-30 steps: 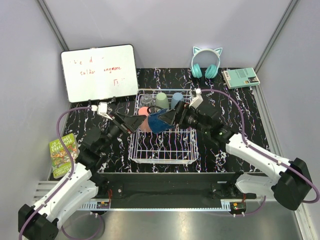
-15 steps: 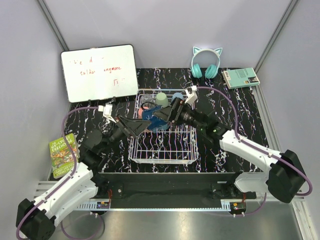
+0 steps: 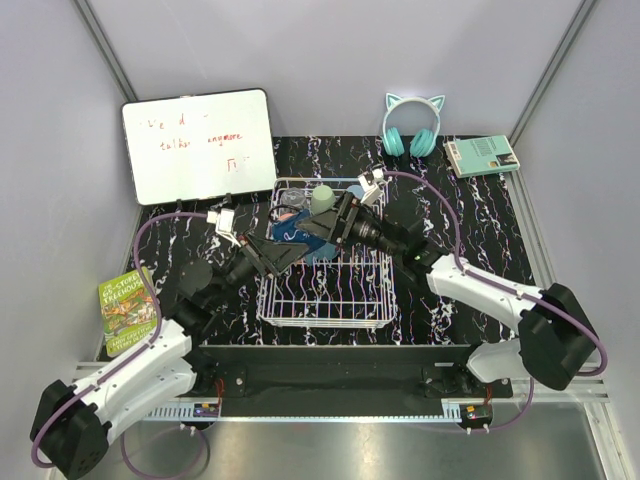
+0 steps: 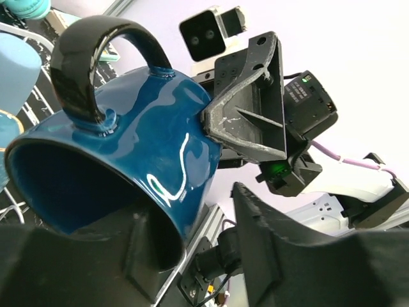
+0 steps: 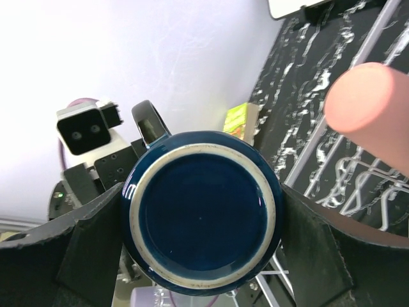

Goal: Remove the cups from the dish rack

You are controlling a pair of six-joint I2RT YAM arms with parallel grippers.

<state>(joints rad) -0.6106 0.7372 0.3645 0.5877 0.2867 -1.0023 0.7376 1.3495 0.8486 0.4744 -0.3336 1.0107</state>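
Note:
A dark navy mug (image 3: 305, 240) hangs on its side over the white wire dish rack (image 3: 325, 300). My right gripper (image 3: 326, 232) is shut on the mug's base (image 5: 201, 211), one finger on each side. My left gripper (image 4: 198, 220) straddles the mug's rim (image 4: 128, 141). One finger is inside the mouth; the other stands outside, a small gap from the wall. At the back of the rack stand a sage-green cup (image 3: 322, 200) and a clear glass (image 3: 291, 203). A salmon-pink cup (image 5: 370, 102) shows in the right wrist view and a light-blue cup (image 4: 13, 70) in the left wrist view.
A whiteboard (image 3: 200, 145) leans at the back left. Teal cat-ear headphones (image 3: 412, 125) and a teal box (image 3: 482, 155) lie at the back right. A green book (image 3: 127, 310) lies on the mat at the left.
The right arm carried the mug left and back over the rack. My left gripper came up to the mug's rim and its jaws narrowed around the wall.

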